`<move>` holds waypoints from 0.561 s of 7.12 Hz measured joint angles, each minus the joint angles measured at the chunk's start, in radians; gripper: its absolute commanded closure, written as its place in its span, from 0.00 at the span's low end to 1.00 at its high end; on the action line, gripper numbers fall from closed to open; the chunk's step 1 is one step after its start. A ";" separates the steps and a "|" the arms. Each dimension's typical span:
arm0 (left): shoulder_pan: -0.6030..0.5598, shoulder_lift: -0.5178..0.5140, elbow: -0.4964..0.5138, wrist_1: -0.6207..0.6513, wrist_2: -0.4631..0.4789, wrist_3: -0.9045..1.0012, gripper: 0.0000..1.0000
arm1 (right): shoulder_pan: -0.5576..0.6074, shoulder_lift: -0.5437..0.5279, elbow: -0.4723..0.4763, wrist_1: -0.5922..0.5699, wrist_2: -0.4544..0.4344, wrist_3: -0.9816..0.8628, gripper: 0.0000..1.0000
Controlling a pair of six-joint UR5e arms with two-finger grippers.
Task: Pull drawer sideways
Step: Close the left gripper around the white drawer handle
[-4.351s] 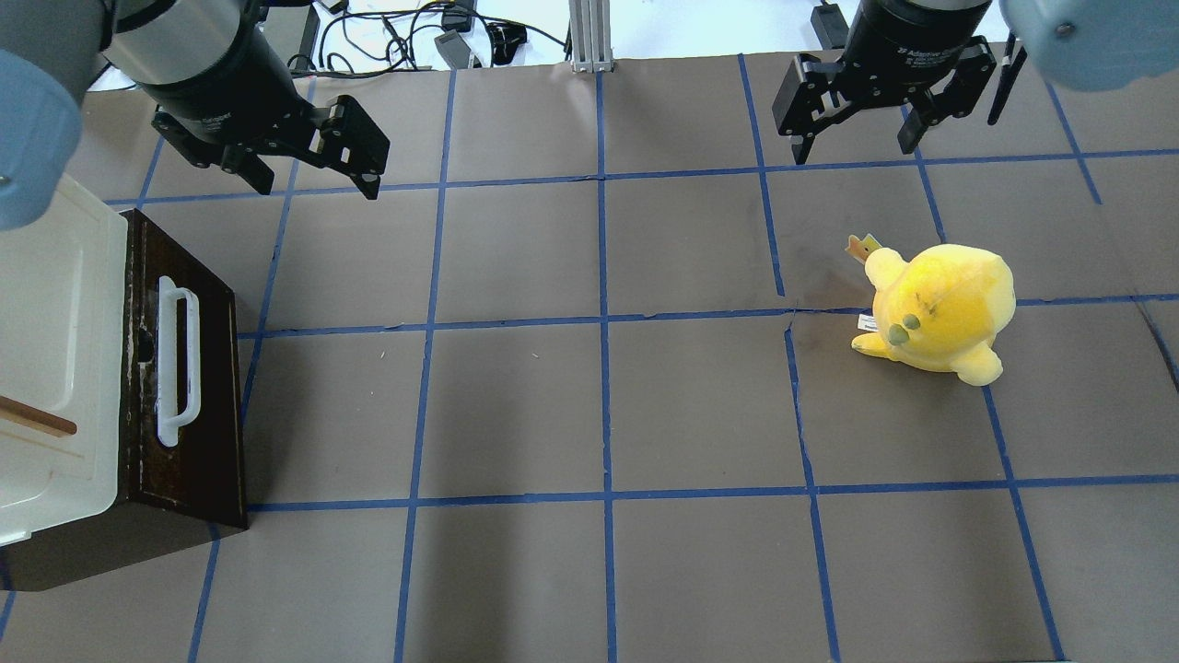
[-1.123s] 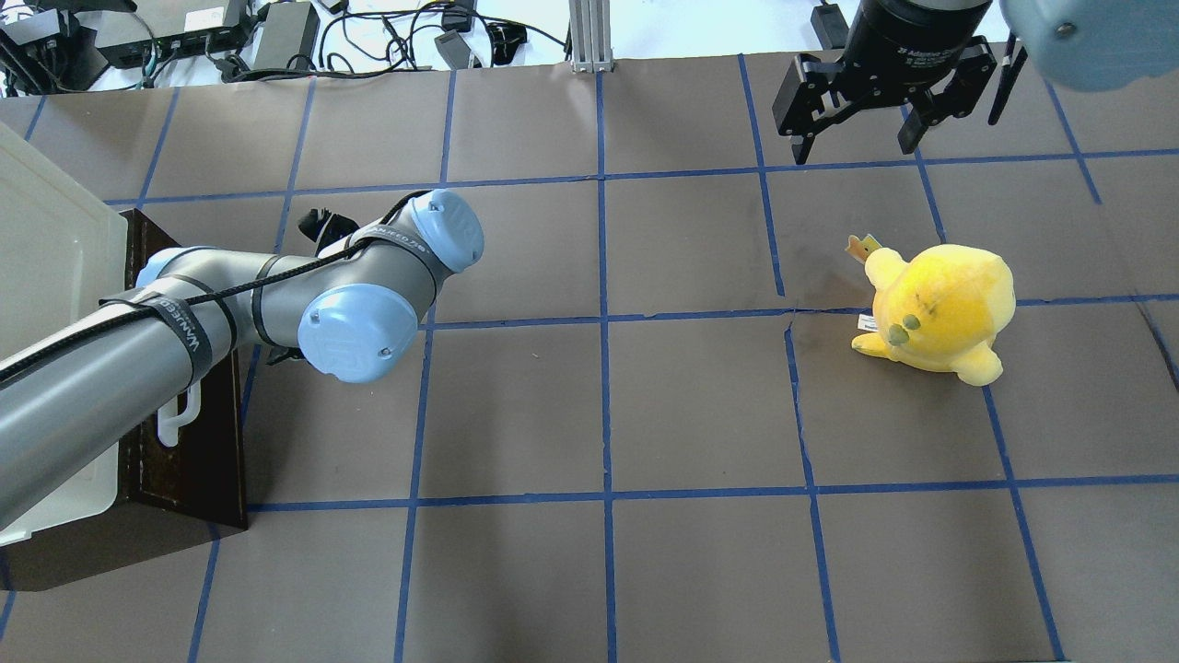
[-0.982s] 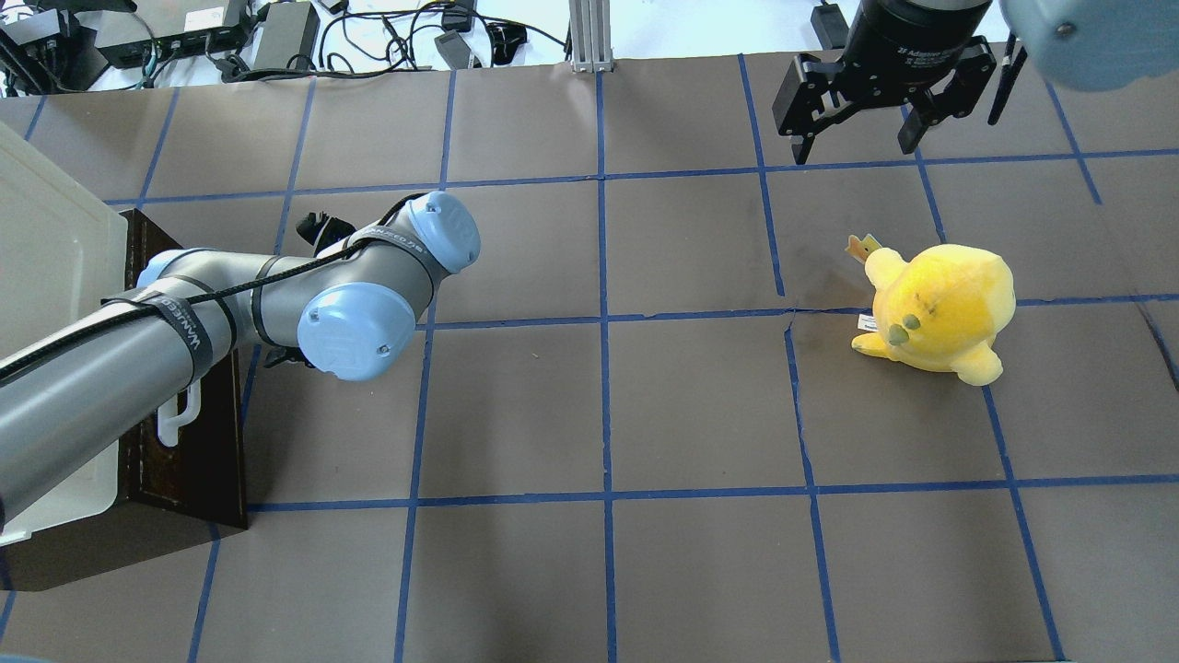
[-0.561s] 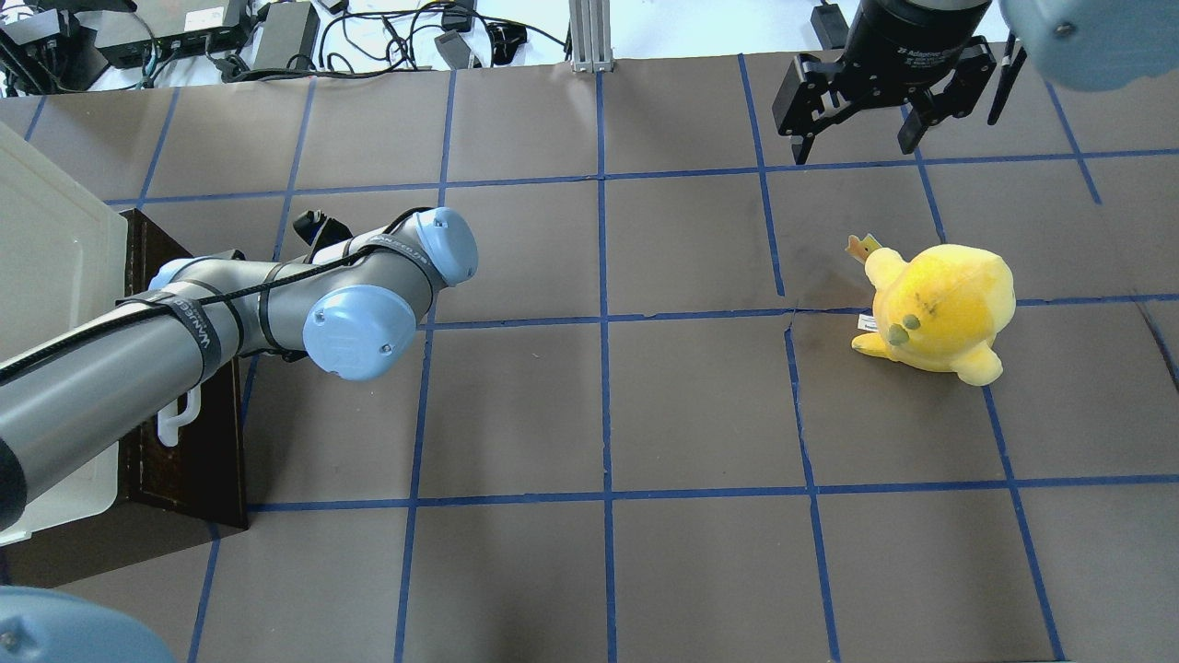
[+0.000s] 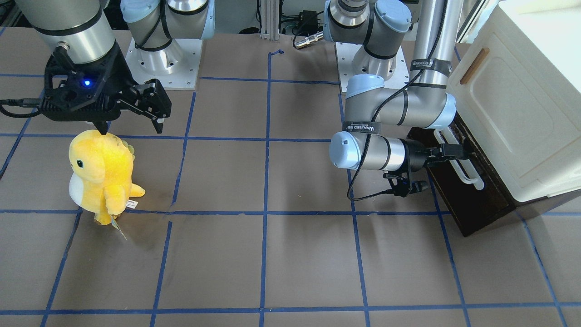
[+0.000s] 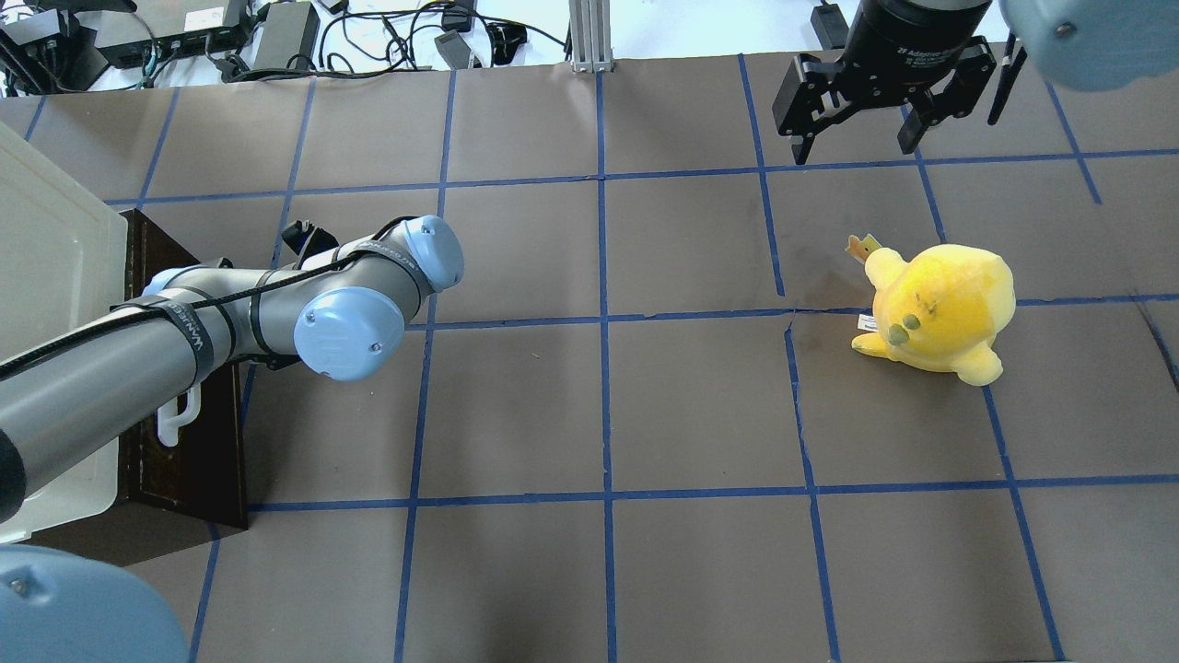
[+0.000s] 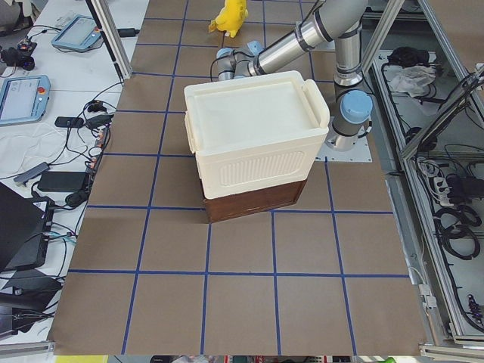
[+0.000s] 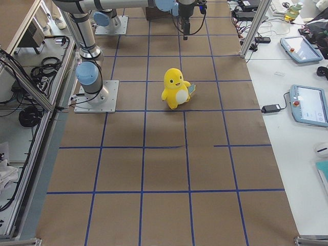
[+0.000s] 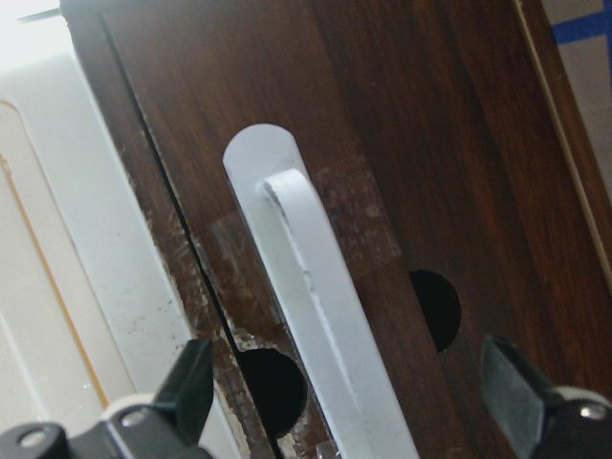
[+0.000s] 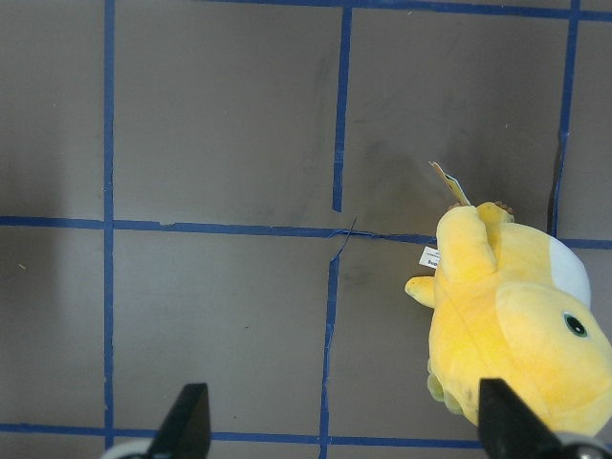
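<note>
The drawer is a dark brown front under a cream cabinet, with a long white bar handle. My left gripper points sideways at the drawer front. In the left wrist view it is open, with one finger on each side of the handle and not touching it. In the overhead view the left arm hides the gripper, and only the handle's near end shows. My right gripper is open and empty, high over the far right of the table.
The cream cabinet with a brown wooden handle sits on top of the drawer unit. A yellow plush toy stands on the right half, below the right gripper. Blue tape lines grid the brown table.
The left arm came down from the table's back to the drawer front and in the last second edged closer to the handle. The right arm and the plush have not moved.
</note>
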 measured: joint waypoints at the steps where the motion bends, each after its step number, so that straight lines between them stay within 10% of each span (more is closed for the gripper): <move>1: 0.003 -0.001 -0.002 0.000 0.000 0.000 0.25 | 0.000 0.000 0.000 0.000 0.000 0.000 0.00; 4: 0.007 -0.004 -0.004 0.001 -0.003 -0.001 0.43 | 0.000 0.000 0.000 0.000 0.000 0.000 0.00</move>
